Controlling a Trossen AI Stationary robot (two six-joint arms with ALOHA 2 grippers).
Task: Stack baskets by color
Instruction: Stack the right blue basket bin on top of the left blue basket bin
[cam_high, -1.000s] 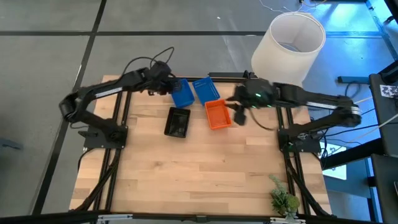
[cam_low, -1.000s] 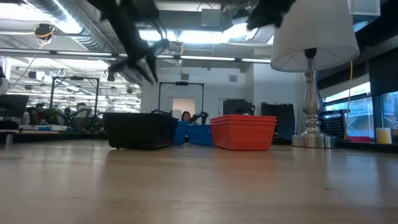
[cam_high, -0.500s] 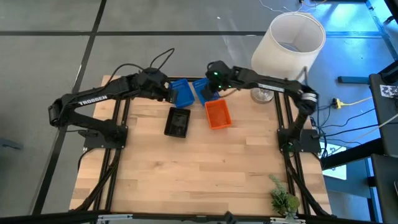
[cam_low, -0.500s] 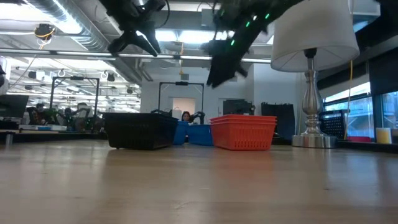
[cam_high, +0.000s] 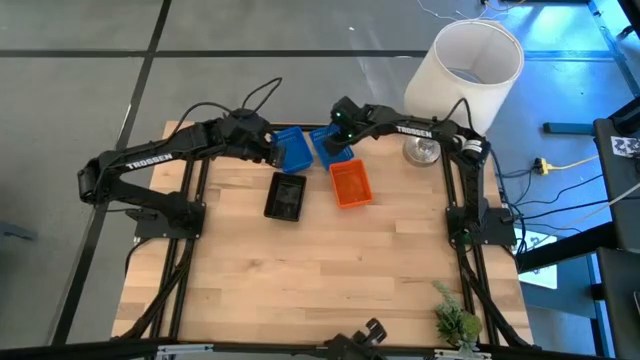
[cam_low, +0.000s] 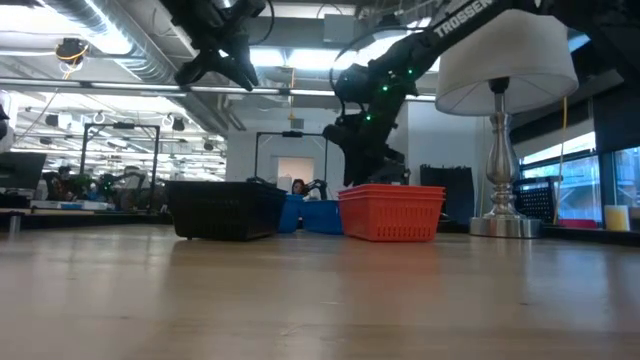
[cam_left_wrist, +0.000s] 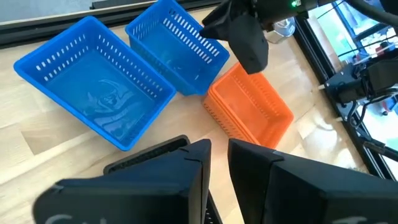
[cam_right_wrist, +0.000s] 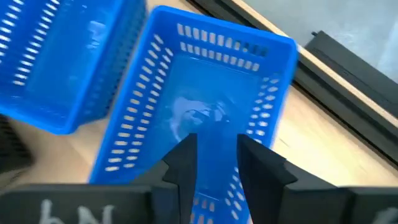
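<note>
On the wooden table (cam_high: 330, 270), orange looks stacked, but two blue baskets (cam_high: 292, 150) (cam_high: 330, 143) lie apart at twelve o'clock, beside orange basket (cam_high: 350, 184) and black basket (cam_high: 286, 196), while the right gripper (cam_high: 338, 137), fingers slightly parted and empty, hangs over one blue basket and the left gripper (cam_high: 270, 152), narrowly parted and empty, over the other.

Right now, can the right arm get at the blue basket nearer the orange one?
Probably yes. The right gripper hangs directly over that blue basket, fingers apart, nothing between them. The orange basket touches one corner but leaves the rim free.

From the low view the two blue baskets (cam_low: 318, 215) were mostly hidden behind the black basket (cam_low: 225, 210) and orange basket (cam_low: 392, 212); lampshade (cam_low: 510, 50) top got cropped.
</note>
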